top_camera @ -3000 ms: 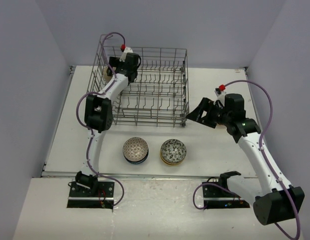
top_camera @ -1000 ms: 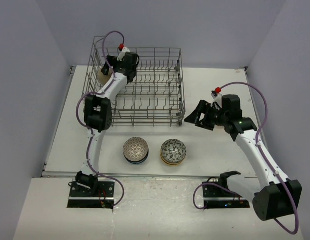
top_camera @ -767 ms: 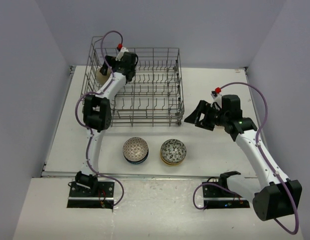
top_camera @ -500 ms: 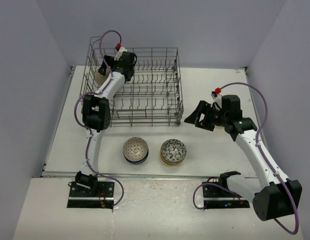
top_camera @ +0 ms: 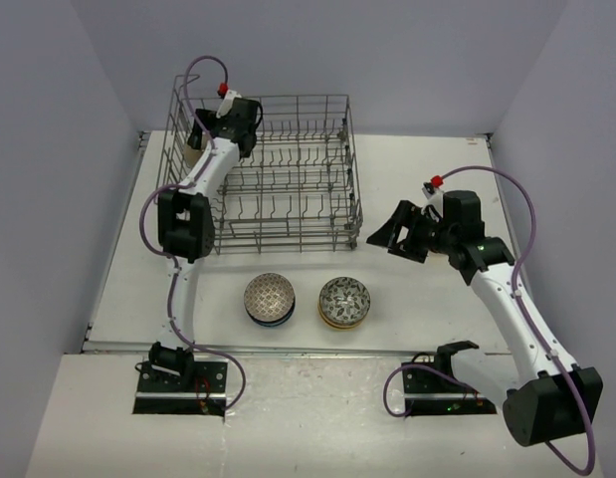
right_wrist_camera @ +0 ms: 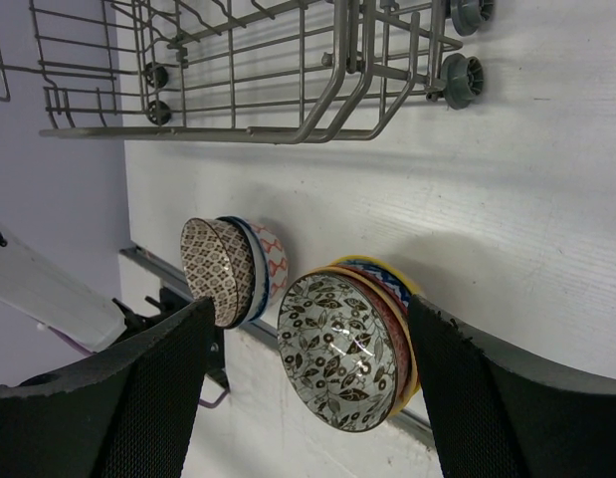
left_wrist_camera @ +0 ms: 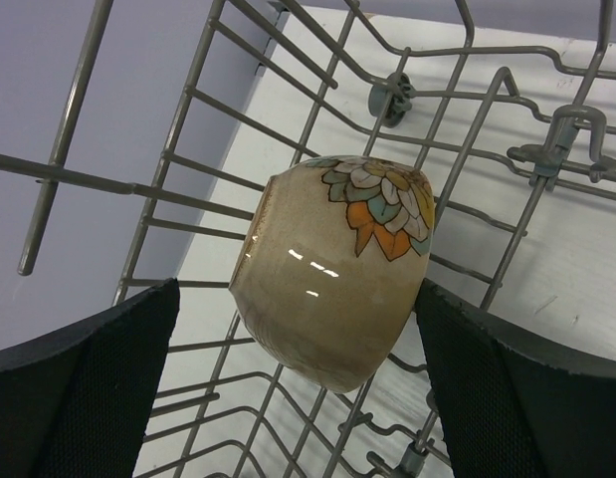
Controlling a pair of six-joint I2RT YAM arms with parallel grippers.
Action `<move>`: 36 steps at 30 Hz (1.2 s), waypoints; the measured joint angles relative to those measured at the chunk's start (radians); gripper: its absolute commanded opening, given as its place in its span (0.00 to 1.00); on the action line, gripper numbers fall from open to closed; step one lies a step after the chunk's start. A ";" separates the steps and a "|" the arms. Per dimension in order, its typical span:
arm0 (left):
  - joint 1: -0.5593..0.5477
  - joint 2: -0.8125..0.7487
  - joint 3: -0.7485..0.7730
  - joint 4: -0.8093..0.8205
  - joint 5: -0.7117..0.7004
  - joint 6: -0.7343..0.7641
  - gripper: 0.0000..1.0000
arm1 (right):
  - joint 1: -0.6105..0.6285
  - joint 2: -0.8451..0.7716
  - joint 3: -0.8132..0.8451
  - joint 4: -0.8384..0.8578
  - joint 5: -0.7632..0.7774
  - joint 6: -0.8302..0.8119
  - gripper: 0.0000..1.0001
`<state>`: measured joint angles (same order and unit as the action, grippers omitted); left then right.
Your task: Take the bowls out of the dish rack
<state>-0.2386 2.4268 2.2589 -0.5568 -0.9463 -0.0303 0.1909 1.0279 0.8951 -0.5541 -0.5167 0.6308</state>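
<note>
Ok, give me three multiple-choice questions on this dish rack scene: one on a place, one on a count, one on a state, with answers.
1. Where is the beige petal-patterned bowl?
A) inside the dish rack
B) in front of it
C) right of it

2. How many bowl stacks stand on the table?
A) one
B) two
C) four

3. How is the left tool?
A) shut, empty
B) open around the beige bowl
C) open, outside the rack

Answers:
1 A: rack wires surround it in the left wrist view.
2 B: two stacks stand before the rack.
3 B: a gap shows on the left side of the bowl.
</note>
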 measured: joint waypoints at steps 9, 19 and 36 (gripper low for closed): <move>0.010 -0.012 0.002 -0.042 -0.011 -0.031 1.00 | 0.000 -0.008 0.000 0.000 0.000 0.017 0.78; 0.027 -0.050 -0.047 -0.063 -0.067 -0.023 0.83 | 0.000 -0.009 0.000 0.000 -0.001 0.024 0.78; 0.056 -0.057 -0.092 -0.069 -0.109 0.009 0.40 | 0.000 -0.022 -0.004 0.002 -0.003 0.024 0.78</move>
<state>-0.1825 2.3699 2.1674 -0.6258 -1.0550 -0.0212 0.1909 1.0061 0.8913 -0.5526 -0.5198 0.6548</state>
